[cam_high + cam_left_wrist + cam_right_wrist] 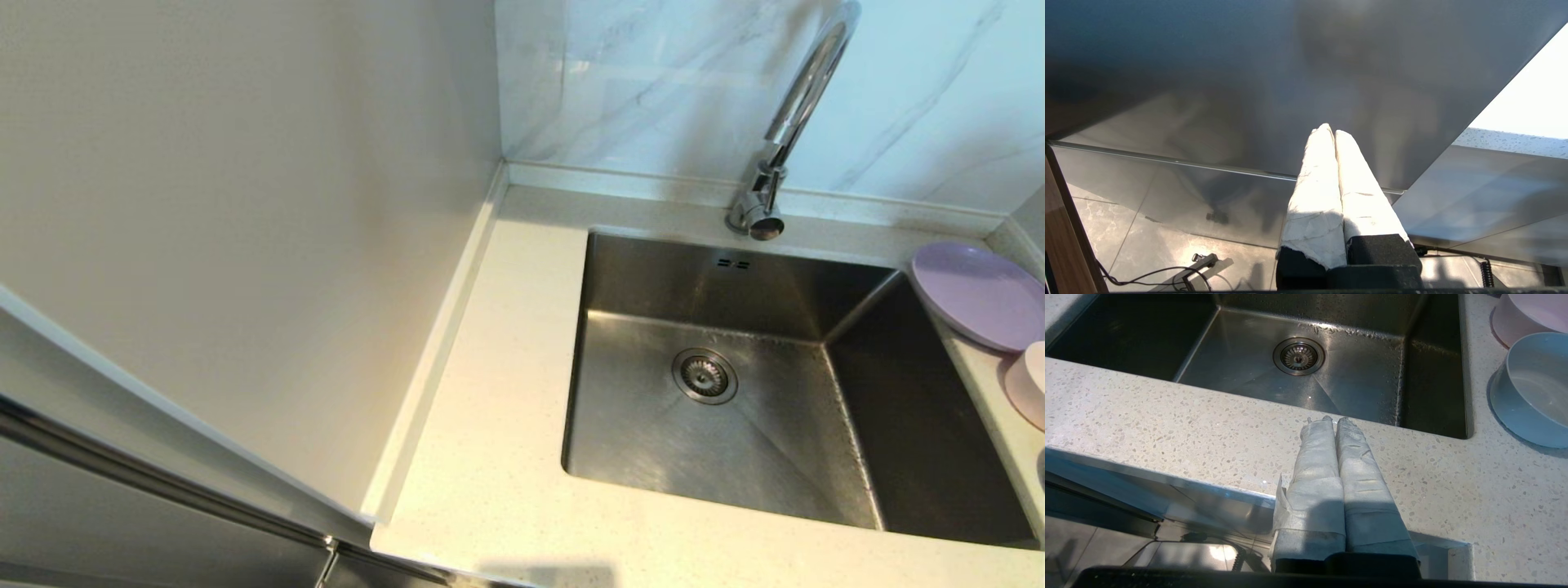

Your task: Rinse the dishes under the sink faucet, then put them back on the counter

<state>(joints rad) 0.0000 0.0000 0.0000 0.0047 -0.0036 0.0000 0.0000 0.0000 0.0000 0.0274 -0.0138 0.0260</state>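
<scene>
Both tools are pressed together and empty: right tool (1336,420) low over the surface (1167,416), left tool (1329,131) parked. Your plate (976,294) sits on the counter by the sink (653,441) at the frame's right edge, beside the bowl (1030,384).

Neither arm appears in the head view. The left gripper (1334,132), with 2 white tape-wrapped fingers (1316,179) on a black base, has its fingers pressed together, tips toward 12 o'clock. The right gripper (1334,419) has 2 grey-white tape-wrapped fingers (1359,465), likewise pressed together and holding nothing, tips toward 12 o'clock.
</scene>
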